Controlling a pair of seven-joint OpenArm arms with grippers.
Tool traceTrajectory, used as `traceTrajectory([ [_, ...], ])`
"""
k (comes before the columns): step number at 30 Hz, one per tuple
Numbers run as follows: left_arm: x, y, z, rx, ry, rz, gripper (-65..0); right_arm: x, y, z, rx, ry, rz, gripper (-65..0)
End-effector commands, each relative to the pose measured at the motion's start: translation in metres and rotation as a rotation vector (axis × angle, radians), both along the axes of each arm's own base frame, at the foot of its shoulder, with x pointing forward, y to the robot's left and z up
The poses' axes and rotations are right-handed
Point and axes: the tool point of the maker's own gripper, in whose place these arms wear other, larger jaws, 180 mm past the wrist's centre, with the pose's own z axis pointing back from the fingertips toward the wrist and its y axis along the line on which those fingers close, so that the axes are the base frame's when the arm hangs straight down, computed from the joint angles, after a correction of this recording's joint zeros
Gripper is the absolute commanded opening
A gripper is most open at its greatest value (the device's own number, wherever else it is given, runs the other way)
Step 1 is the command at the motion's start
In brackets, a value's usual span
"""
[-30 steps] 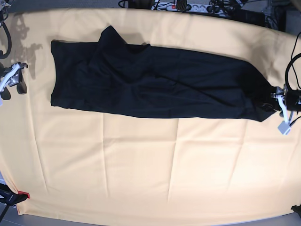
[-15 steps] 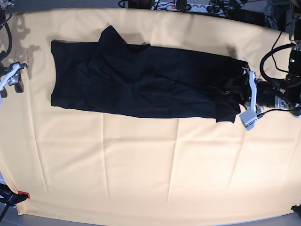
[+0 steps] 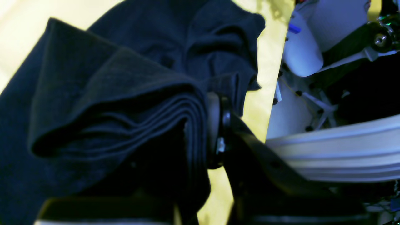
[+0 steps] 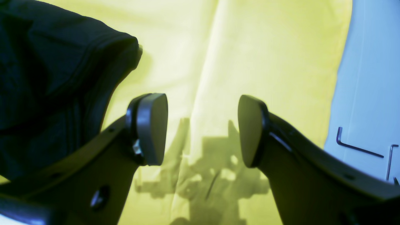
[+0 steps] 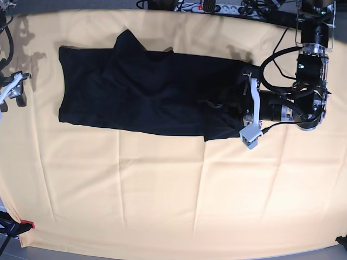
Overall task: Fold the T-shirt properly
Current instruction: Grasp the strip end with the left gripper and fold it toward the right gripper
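Observation:
The black T-shirt (image 5: 146,92) lies lengthwise across the far half of the table, a sleeve sticking up at the back left. My left gripper (image 5: 242,110) is shut on the shirt's right end, which is lifted and doubled back over the body. In the left wrist view several stacked cloth layers (image 3: 109,78) are pinched in the left gripper (image 3: 201,125). My right gripper (image 5: 16,89) hovers at the table's left edge, open. In the right wrist view the right gripper (image 4: 203,128) holds nothing, and the shirt's corner (image 4: 47,62) lies just left of it.
A yellow-orange cloth (image 5: 162,189) covers the table. A power strip and cables (image 5: 211,7) run along the back edge. A red-marked clamp (image 5: 26,223) sits at the front left corner. Hex keys (image 4: 359,147) lie on the white surface beyond the cloth's edge.
My left gripper has travelled leftward from the table's right edge, carrying the shirt's right end with it and shortening the laid-out shirt. The right gripper has stayed in place.

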Motion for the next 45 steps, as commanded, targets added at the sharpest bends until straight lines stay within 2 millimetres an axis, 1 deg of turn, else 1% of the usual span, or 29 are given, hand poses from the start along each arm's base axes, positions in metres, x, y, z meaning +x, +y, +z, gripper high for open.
traceTrajectory([
  [1, 0.005, -0.002, 0.014, -0.038, -0.045, -0.004, -65.0, 0.006, -0.003, 0.013, -0.019, -0.041, 0.011, -27.4],
  [5, 0.004, -0.011, 0.016, -0.068, -0.040, -0.007, -65.0, 0.008, -0.002, 0.015, -0.011, -0.057, 0.007, -27.4],
  [8, 0.002, -0.012, 0.014, -0.072, -0.011, 0.005, -64.8, 0.008, -0.002, 0.015, -0.010, -0.059, 0.005, -27.3],
  [9, 0.002, -0.012, 0.013, -0.072, -0.003, 0.009, -57.9, 0.008, -0.003, 0.015, -0.010, -0.059, 0.005, -27.3],
  [12, 0.003, -0.012, 0.013, -0.070, 0.037, 0.032, -31.2, 0.008, -0.002, 0.016, -0.010, -0.060, 0.005, -27.4],
  [13, 0.003, -0.011, 0.012, -0.068, 0.045, 0.038, -25.1, 0.008, -0.002, 0.016, -0.010, -0.060, 0.005, -27.4],
  [14, 0.003, -0.011, 0.012, -0.067, 0.045, 0.037, -22.0, 0.008, -0.002, 0.016, -0.010, -0.060, 0.005, -27.4],
  [15, 0.003, -0.011, 0.012, -0.067, 0.045, 0.037, -21.3, 0.009, -0.002, 0.016, -0.010, -0.060, 0.005, -27.4],
  [22, 0.003, -0.011, 0.016, -0.070, 0.025, 0.033, -21.3, 0.008, -0.002, 0.016, -0.009, -0.060, 0.005, -27.3],
  [24, 0.006, -0.008, 0.024, -0.074, -0.056, 0.018, -21.4, 0.008, -0.002, 0.016, -0.009, -0.060, 0.005, -27.3],
  [26, 0.013, 0.001, 0.036, -0.078, -0.148, 0.035, -23.3, 0.008, -0.002, 0.016, -0.009, -0.060, 0.004, -27.4],
  [27, 0.017, 0.008, 0.041, -0.080, -0.183, 0.053, -28.0, 0.009, -0.003, 0.016, -0.007, -0.061, -0.001, -27.3],
  [28, 0.022, 0.015, 0.046, -0.082, -0.211, 0.078, -36.9, 0.009, -0.003, 0.016, -0.004, -0.063, -0.007, -27.3],
  [29, 0.026, 0.022, 0.049, -0.082, -0.225, 0.104, -50.1, 0.009, -0.004, 0.016, -0.002, -0.063, -0.012, -27.3],
  [30, 0.032, 0.030, 0.046, -0.050, -0.235, 0.141, -65.0, 0.009, -0.004, 0.016, -0.002, -0.064, -0.016, -27.3],
  [32, 0.037, 0.041, 0.037, -0.018, -0.234, 0.205, -65.0, 0.009, -0.004, 0.017, -0.003, -0.066, -0.016, -27.3],
  [34, 0.039, 0.046, 0.024, 0.005, -0.216, 0.258, -65.0, 0.010, -0.008, 0.018, -0.011, -0.068, -0.034, -27.3],
  [38, 0.036, 0.049, -0.019, 0.090, -0.171, 0.313, -65.0, 0.009, -0.025, 0.019, -0.047, -0.067, -0.138, -27.3],
  [40, 0.034, 0.048, -0.037, 0.137, -0.169, 0.322, -65.0, 0.009, -0.029, 0.020, -0.050, -0.073, -0.167, -27.3],
  [42, 0.033, 0.048, -0.050, 0.189, -0.163, 0.314, -65.0, 0.010, -0.028, 0.021, -0.026, -0.084, -0.182, -27.3],
  [45, 0.036, 0.052, -0.061, 0.250, -0.148, 0.353, -65.0, 0.011, -0.014, 0.014, 0.065, -0.097, -0.187, -27.3],
])
